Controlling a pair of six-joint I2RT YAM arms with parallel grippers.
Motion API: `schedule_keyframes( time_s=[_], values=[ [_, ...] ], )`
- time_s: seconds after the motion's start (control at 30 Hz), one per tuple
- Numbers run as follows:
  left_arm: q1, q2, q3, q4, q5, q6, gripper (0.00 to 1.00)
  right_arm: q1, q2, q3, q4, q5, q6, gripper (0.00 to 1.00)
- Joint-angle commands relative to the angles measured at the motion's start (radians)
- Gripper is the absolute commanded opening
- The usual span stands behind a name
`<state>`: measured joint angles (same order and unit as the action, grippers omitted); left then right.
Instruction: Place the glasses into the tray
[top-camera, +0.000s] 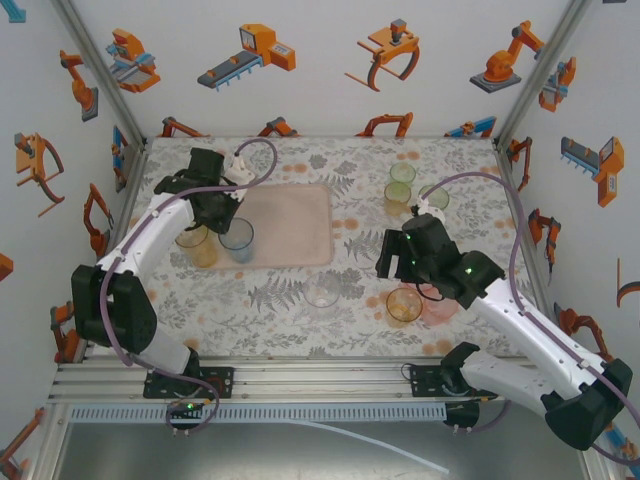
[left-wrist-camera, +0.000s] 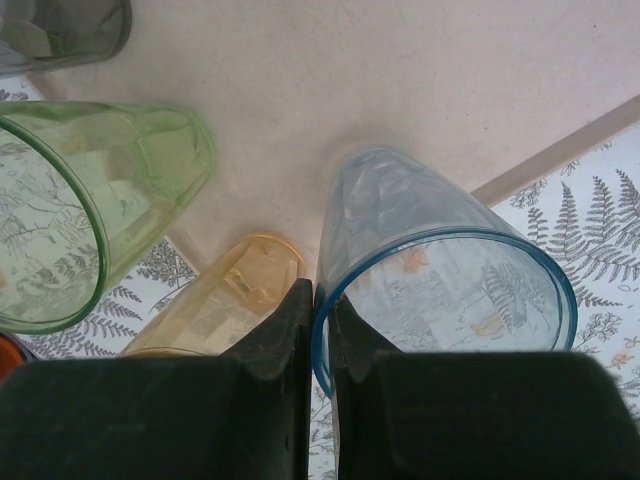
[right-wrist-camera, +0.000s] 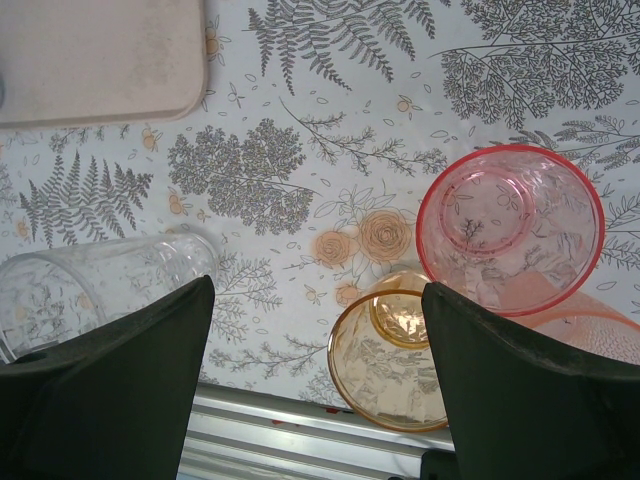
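My left gripper (left-wrist-camera: 322, 295) is shut on the rim of a blue glass (left-wrist-camera: 440, 270), one finger inside and one outside. The glass stands over the near left corner of the pale tray (left-wrist-camera: 400, 90). The top view shows the same gripper (top-camera: 230, 214) above the blue glass (top-camera: 238, 240) at the tray (top-camera: 295, 215). Beside it are a green glass (left-wrist-camera: 90, 200), an amber glass (left-wrist-camera: 225, 300) and a grey glass (left-wrist-camera: 60, 30). My right gripper (right-wrist-camera: 318, 290) hangs open over the cloth, with an orange glass (right-wrist-camera: 385, 360), a pink glass (right-wrist-camera: 510, 225) and a clear glass (right-wrist-camera: 90, 290) below.
Three greenish glasses (top-camera: 402, 185) stand at the back right of the fern-print tablecloth. A clear glass (top-camera: 322, 297) sits near the middle front. The table's metal front rail (right-wrist-camera: 300, 430) lies just below the right gripper. Printed walls enclose three sides.
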<state>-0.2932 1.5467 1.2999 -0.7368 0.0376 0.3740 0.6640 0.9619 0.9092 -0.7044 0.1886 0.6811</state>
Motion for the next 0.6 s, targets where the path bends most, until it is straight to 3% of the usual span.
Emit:
schedule_keyframes(
  time_s=[0.0,0.3,0.57],
  values=[
    [0.014,0.002,-0.008,0.005,0.029,-0.012,0.11,-0.004,0.004,0.005,0.015,-0.005,0.001,0.76],
    [0.025,0.014,-0.012,-0.002,0.036,-0.012,0.13,-0.004,0.009,0.005,0.017,-0.008,0.0,0.76],
    [0.031,0.029,-0.005,-0.012,0.033,-0.009,0.22,-0.004,0.011,0.005,0.02,-0.009,0.0,0.76]
  ],
)
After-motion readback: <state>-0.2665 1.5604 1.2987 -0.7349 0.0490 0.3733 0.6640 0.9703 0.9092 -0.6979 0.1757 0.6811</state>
